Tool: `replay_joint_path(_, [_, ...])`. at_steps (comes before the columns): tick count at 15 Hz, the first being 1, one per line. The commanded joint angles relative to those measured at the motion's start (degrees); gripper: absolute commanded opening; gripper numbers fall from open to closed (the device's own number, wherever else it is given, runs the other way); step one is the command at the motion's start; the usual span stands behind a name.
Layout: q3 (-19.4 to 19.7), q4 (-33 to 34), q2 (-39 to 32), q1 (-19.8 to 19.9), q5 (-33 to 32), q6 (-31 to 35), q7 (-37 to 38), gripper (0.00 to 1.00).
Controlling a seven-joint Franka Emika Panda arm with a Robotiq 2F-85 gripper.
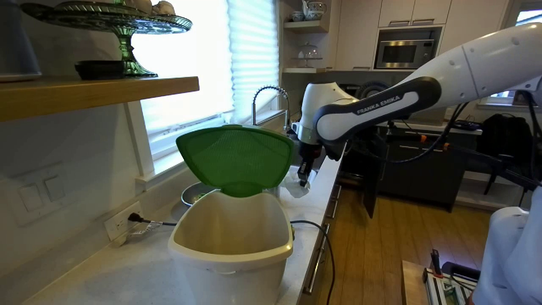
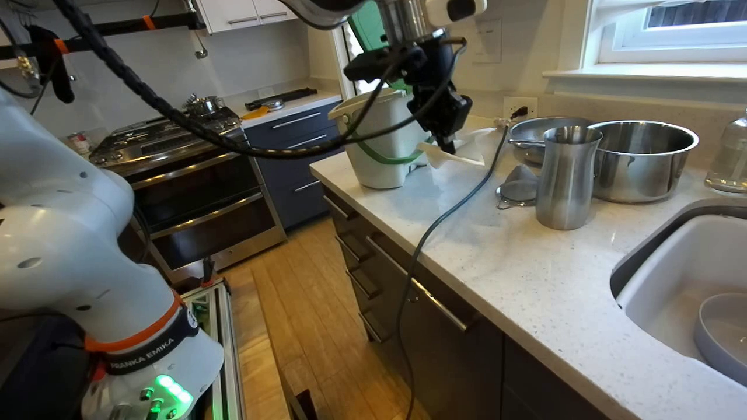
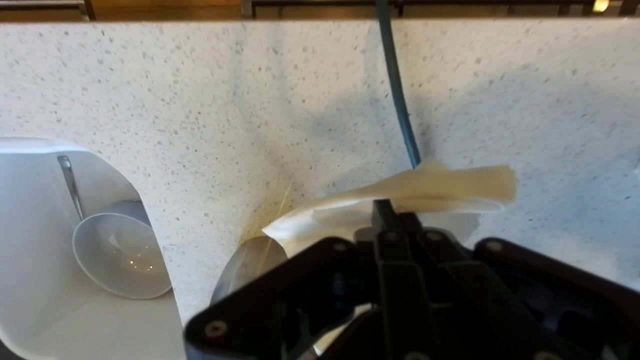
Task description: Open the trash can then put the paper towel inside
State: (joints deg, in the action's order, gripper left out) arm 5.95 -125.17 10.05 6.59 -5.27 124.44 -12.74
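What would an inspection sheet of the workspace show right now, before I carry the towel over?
Surface: pale speckled counter.
Job's things: trash can, its green lid raised; paper towel not yet inside.
Clutter: metal cup, pot and metal bowl between trash can and sink.
Tool: closed on the paper towel.
Cables: dark cord from the wall outlet crosses the counter and hangs over its edge; black cable hangs beside the arm.
Surroundings: pale bowl inside the sink; stove across the floor.
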Motion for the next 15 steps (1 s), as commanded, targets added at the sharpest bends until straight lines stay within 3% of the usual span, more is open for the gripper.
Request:
replay_joint_path(1, [-1.21, -2.77, 9.29, -0.96, -2.78, -10.67, 0.94, 0.0])
replay_joint_path(7, [-2.19, -3.52, 17.96, -2.96, 0.73, -21.6, 2.83, 0.0])
replay_joint_path(8, [-2.11, -4.45, 19.36, -3.42, 1.42, -20.68, 2.8, 0.0])
replay_joint_path(9, [-1.71, -1.51, 15.85, -3.13, -0.21, -20.54, 1.71, 0.01])
replay_joint_path(15, [-1.84, -3.06, 18.32, -3.63, 0.35, -20.54, 2.03, 0.01])
